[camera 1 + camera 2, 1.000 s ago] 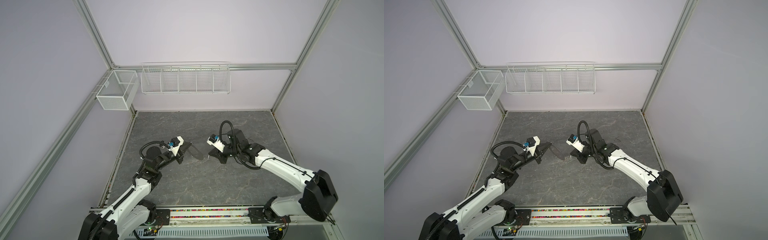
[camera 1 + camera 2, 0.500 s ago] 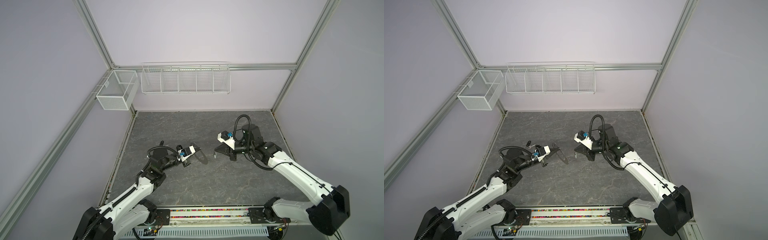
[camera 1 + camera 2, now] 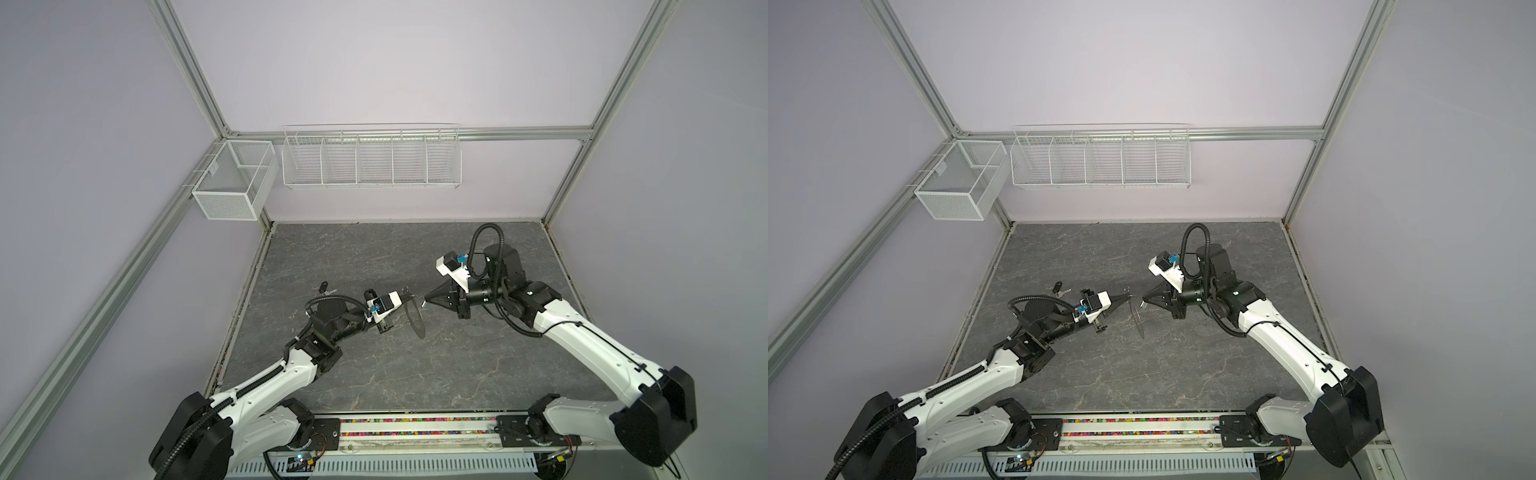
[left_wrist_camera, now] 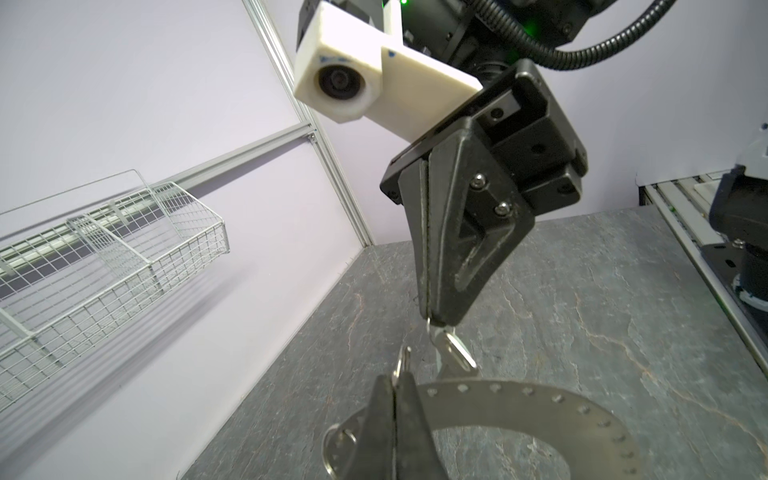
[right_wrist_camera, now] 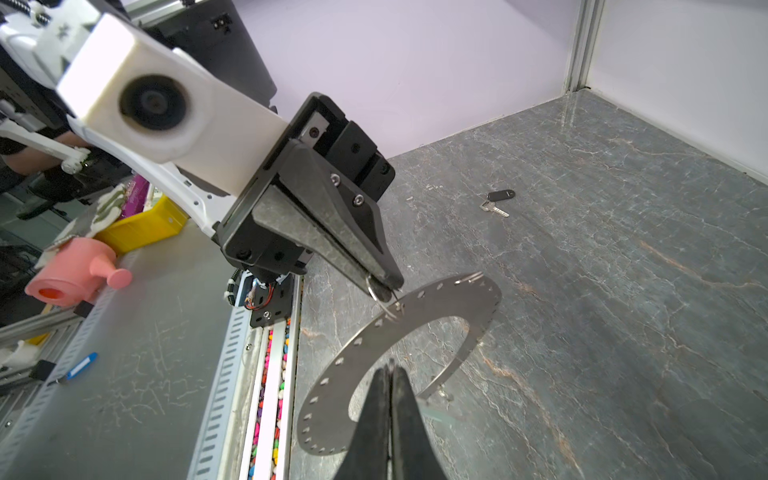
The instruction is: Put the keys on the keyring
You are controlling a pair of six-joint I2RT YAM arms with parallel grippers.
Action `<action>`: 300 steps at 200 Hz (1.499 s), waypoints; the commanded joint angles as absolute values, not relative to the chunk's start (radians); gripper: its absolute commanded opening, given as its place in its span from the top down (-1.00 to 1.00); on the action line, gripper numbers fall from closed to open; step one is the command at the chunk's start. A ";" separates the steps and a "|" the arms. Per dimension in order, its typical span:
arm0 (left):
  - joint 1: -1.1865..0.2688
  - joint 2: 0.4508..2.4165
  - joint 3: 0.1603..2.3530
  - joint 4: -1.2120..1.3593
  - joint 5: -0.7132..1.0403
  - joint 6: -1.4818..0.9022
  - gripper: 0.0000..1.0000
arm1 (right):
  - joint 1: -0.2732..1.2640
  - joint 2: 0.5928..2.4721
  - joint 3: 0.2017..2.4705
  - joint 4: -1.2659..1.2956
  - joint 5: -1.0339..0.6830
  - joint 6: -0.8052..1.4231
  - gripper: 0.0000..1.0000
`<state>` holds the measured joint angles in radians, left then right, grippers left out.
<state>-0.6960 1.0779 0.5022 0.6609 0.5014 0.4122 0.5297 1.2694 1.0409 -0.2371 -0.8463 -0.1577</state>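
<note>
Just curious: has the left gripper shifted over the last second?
Yes. The left gripper has gone rightward, away from the table's left edge.

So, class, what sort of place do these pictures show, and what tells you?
Probably a robot test cell in a lab: two robot arms, a metal frame around plain walls, and wire baskets hung behind.

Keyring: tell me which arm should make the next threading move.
Right. The right gripper pinches a key right beside the keyring, which the left gripper holds by a wire loop, so left probably serves best as holder.
</note>
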 commanded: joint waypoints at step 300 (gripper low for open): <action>-0.765 1.099 0.506 0.761 0.432 0.396 1.00 | 0.519 1.215 0.916 0.053 -0.845 0.097 0.86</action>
